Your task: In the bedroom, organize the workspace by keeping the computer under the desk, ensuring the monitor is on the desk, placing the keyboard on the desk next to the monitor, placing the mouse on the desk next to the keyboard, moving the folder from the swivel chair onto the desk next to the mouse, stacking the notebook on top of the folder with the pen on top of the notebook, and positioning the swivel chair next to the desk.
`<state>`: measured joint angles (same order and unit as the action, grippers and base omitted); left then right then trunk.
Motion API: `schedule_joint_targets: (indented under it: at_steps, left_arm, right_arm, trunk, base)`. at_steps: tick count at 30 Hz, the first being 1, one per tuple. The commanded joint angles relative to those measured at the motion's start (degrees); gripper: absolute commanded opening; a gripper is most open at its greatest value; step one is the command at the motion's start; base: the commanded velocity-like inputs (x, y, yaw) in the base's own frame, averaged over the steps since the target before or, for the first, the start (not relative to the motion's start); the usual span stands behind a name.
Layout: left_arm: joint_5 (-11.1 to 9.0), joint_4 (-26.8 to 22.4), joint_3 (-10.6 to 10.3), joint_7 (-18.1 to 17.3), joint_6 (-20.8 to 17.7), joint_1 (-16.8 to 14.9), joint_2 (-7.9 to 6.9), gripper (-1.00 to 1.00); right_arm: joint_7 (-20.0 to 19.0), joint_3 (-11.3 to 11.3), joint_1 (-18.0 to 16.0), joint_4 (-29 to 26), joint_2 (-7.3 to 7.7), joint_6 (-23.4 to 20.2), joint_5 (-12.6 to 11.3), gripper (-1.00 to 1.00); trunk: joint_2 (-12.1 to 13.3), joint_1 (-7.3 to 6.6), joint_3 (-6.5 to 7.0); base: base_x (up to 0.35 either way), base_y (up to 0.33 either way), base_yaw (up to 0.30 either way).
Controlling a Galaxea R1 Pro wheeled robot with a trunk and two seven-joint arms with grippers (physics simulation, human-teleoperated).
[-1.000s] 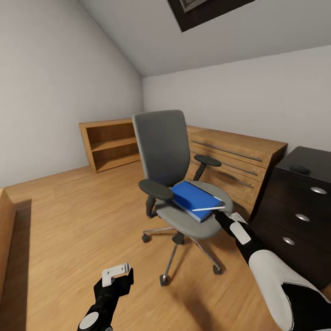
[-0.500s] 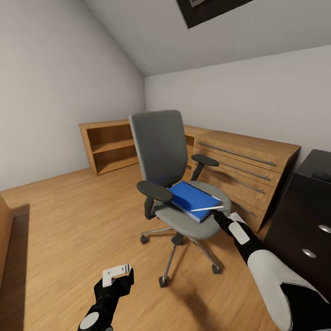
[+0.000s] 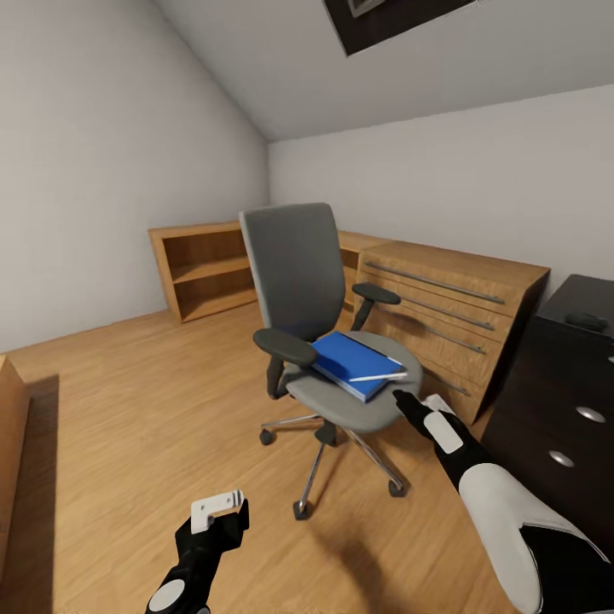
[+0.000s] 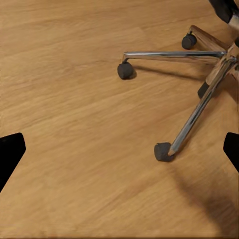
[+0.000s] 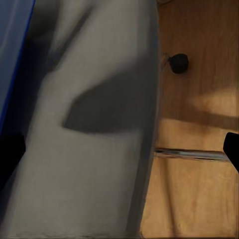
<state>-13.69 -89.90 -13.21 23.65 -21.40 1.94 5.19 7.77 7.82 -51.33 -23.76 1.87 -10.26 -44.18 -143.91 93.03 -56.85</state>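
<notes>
Right gripper: at the front edge of the swivel chair seat, just beside it; contact cannot be told. In the right wrist view the dark fingertips sit at opposite borders of the picture, so the fingers stand wide, with nothing between them.
Left gripper: low over the floor, well apart from the chair. Fingers wide in the left wrist view, nothing held.
Folder: blue, flat, rectangular, lying on the seat, one corner reaching toward the front edge. Its blue side shows along one border of the right wrist view.
Pen: thin and white, lying across the folder's near corner, pointing toward the right gripper.
Swivel chair: grey seat and tall grey backrest, two dark armrests, chrome five-star base on dark casters. Stands in the open floor, near the wooden dresser.
Chair base: chrome legs and three casters seen from the left wrist camera.
Floor: light wood planks, chair shadow cast beneath the base.
Wooden dresser: light wood, long metal handles, against the back wall.
Dark cabinet: black drawers with round silver knobs, at the right.
Bookshelf: open, light wood, in the back corner.
Room: grey walls, sloped ceiling with a dark skylight.
</notes>
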Motion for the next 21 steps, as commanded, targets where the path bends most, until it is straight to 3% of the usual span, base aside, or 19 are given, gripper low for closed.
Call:
schedule_joint_targets:
  at_steps: [1,16,21]
  left_arm:
    - [-0.55,-0.1,-0.06,0.43,-0.14,-0.01,-0.01,1.0]
    - [-0.53,-0.1,-0.11,0.43,-0.14,-0.01,-0.01,1.0]
    - [-0.55,-0.1,-0.44,0.43,-0.14,0.0,-0.01,1.0]
  right_arm:
    - [0.29,0.1,0.0,-0.14,0.01,-0.28,-0.47,1.0]
    - [0.24,0.09,0.0,-0.22,0.06,-0.28,-0.38,1.0]
    - [0.23,0.09,0.0,-0.22,0.06,-0.28,-0.38,1.0]
  trunk:
    - [-0.02,-0.02,-0.05]
    - [-0.02,-0.02,-0.05]
    - [-0.02,-0.02,-0.05]
  base:
    - [-0.07,-0.027,0.0]
    - [-0.014,-0.005,0.0]
    - [-0.159,-0.035,0.0]
